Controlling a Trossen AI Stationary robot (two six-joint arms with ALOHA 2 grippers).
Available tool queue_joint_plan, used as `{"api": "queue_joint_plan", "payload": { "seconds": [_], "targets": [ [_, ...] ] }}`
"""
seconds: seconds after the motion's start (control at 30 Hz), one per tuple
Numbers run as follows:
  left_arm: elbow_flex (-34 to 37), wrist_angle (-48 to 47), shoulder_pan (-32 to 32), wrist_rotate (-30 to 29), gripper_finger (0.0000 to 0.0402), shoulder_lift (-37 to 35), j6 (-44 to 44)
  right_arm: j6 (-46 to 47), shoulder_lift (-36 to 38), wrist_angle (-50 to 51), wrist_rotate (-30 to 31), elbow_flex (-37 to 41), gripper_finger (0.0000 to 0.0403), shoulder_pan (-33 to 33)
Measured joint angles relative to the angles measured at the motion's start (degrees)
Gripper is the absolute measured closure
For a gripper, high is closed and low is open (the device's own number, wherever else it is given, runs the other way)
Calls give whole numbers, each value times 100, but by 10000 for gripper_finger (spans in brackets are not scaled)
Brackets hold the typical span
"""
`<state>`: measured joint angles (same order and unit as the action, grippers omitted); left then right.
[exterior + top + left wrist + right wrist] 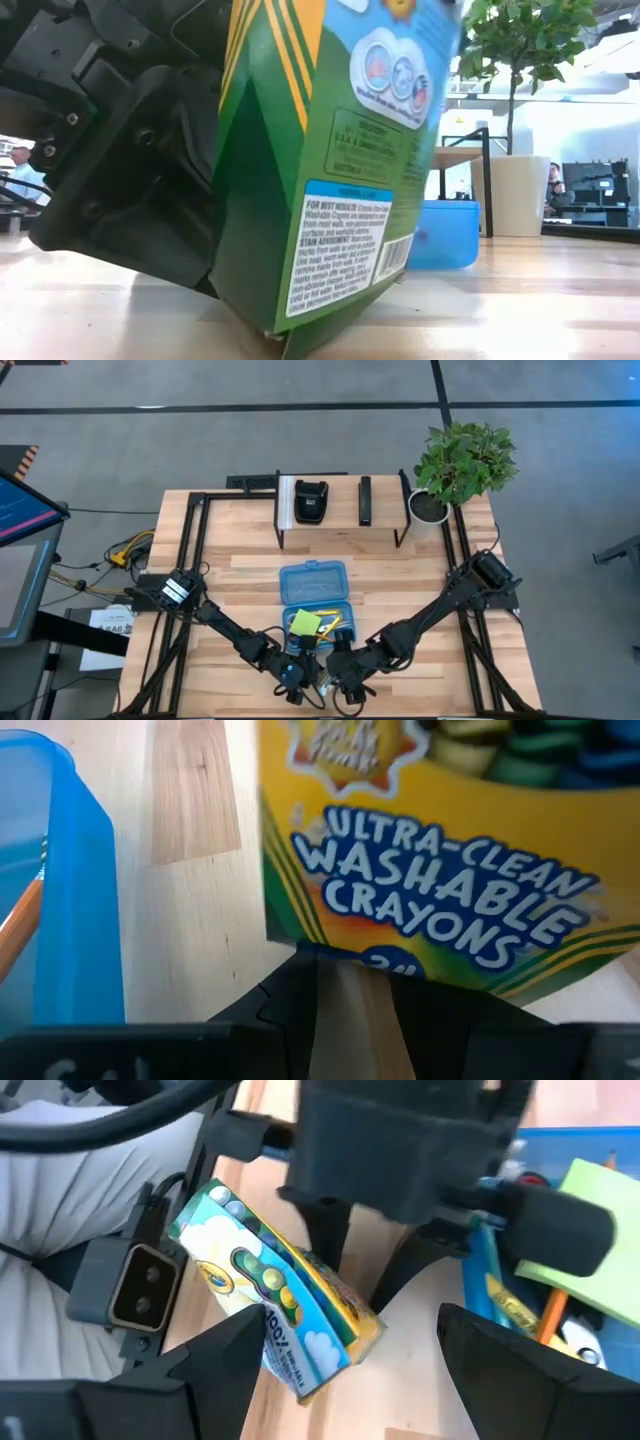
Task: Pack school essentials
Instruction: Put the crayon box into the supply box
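Your left pincer (345, 1255) already has the yellow-and-green cardboard crayon box (275, 1325), its jaws narrowed on the box's thin sides. The box stands tilted, one lower corner on or just above the pale wooden counter (240, 575) near its front edge. From table height you can see the box (320, 160) leaning with that bottom corner down at the wood.

What matters for the next move is direction. The translucent blue plastic hinged case (314, 600) lies open just beyond the box, toward the back of the counter, and slightly to the right of the left pincer. It already holds the green sticky-note pad (305, 623) and some pencils (520, 1305). From the left wrist, the case wall (75, 910) sits just beside the box (430, 870).

The box's long axis runs tilted rather than flat, so I judge you will need to lay it over as you carry it in.

Your right pincer (340, 1360) is spread wide and empty, facing the box from the other side, near it but not touching.
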<state>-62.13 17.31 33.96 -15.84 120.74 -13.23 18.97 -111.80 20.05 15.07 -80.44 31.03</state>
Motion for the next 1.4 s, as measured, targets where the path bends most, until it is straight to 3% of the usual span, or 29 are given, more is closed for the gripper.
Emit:
{"api": "queue_joint_plan", "payload": {
  "seconds": [0.77,1.4],
  "targets": [
    [9,-325,6,167,278,-128,-209,-89,-18,146,8,28,86,-80],
    [35,-430,21,209,278,-363,-73,2067,838,2138,19,17,101,560]
  ]
}}
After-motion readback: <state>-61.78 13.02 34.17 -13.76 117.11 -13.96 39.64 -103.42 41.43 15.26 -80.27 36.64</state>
